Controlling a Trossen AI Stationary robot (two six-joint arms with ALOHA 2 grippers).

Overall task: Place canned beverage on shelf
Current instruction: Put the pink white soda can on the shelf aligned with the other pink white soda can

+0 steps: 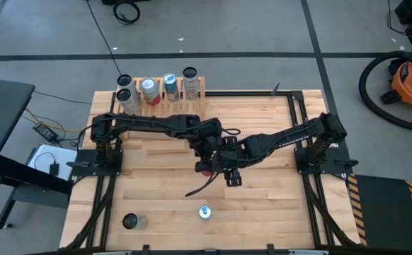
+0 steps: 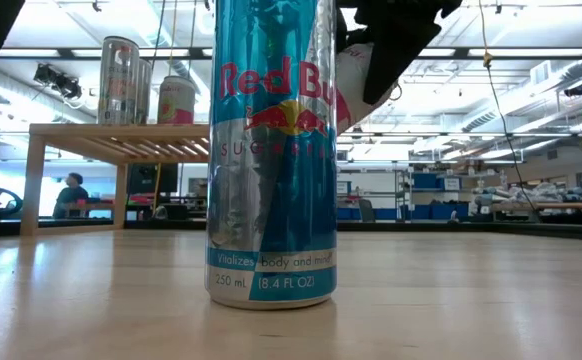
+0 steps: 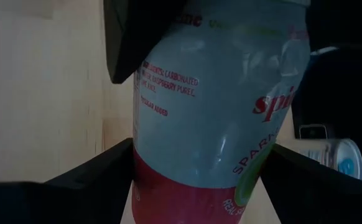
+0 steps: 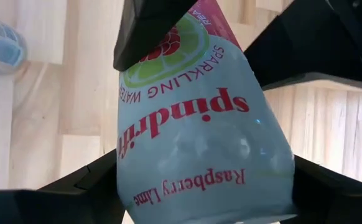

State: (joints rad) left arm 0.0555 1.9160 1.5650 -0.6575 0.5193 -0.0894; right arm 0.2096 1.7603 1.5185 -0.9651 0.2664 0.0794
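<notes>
8 cans (image 1: 204, 212), 1 shelf (image 1: 201, 88), 2 grippers (image 1: 216, 161)

Even, bright light falls from long ceiling strips over the pale plank tabletop (image 1: 262, 134), so both dark arms cast only faint, soft shadows on it. At table height the tall blue and silver drink can (image 2: 271, 160) stands crisp with white sheen streaking its side, while the hall behind glows hazy. Close to either wrist, the pale blue sparkling-water can with red lettering (image 4: 199, 130) looms soft-edged and shaded, and the black fingers (image 3: 94, 180) beside it blur into silhouettes.
</notes>
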